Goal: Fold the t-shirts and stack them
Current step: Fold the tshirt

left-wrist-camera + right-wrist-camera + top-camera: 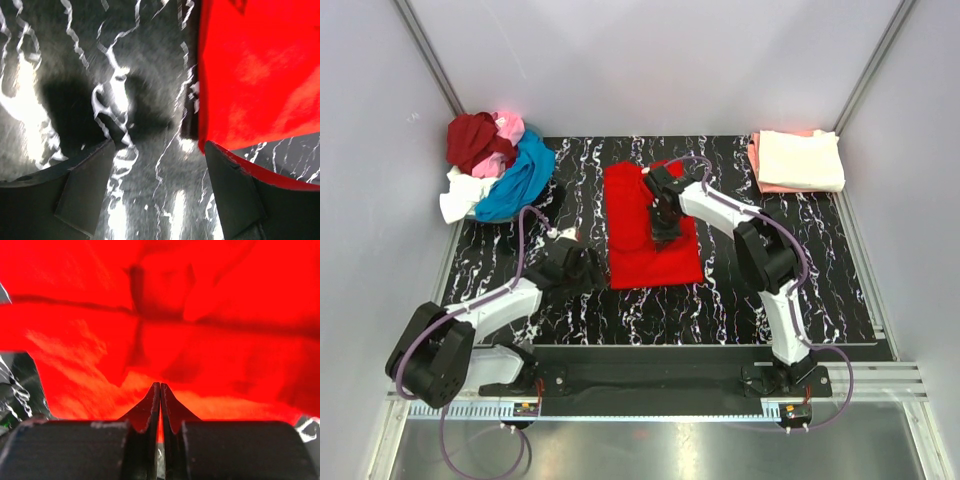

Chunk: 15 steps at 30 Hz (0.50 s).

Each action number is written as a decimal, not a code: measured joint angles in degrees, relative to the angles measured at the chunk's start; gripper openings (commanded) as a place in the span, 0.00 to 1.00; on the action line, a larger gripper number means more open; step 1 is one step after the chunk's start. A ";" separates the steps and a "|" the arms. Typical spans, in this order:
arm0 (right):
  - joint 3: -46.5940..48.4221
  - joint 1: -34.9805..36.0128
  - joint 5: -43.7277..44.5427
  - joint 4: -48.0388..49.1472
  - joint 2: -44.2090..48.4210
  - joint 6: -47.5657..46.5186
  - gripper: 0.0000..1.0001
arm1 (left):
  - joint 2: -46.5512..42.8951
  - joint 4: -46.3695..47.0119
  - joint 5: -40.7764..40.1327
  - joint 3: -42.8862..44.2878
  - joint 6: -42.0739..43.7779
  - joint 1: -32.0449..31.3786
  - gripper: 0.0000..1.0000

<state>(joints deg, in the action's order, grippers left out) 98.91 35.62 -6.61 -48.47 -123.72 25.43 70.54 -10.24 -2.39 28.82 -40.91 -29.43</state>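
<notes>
Top view: I see bright red t-shirt (650, 225) lying mid-counter (740, 300), bare marble all round. Loose pile (495, 165) in far-left corner, folded stack (798, 160) far right, both well apart from it. Right gripper (665, 228) on shirt; left gripper (588, 268) just beside its near-left edge.

Left wrist: fingers wide apart, holding nothing, over glossy black white-veined counter; shirt edge beside one finger.

Right wrist: fingers together, tips on soft creased cloth; cannot tell whether a fold is pinched.

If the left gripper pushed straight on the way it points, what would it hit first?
Probably the black marbled mat, just beside the bright red t-shirt edge, though depth is unclear.
</notes>
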 measured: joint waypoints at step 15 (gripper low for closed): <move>22.47 -0.37 5.38 -9.84 -14.64 -2.40 0.12 | 2.75 10.16 0.09 -1.36 0.81 0.00 0.79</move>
<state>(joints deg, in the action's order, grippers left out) 121.38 35.24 -1.23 -58.30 -138.37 23.03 73.30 -0.08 -2.31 27.46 -40.10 -29.43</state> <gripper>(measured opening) 0.080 0.797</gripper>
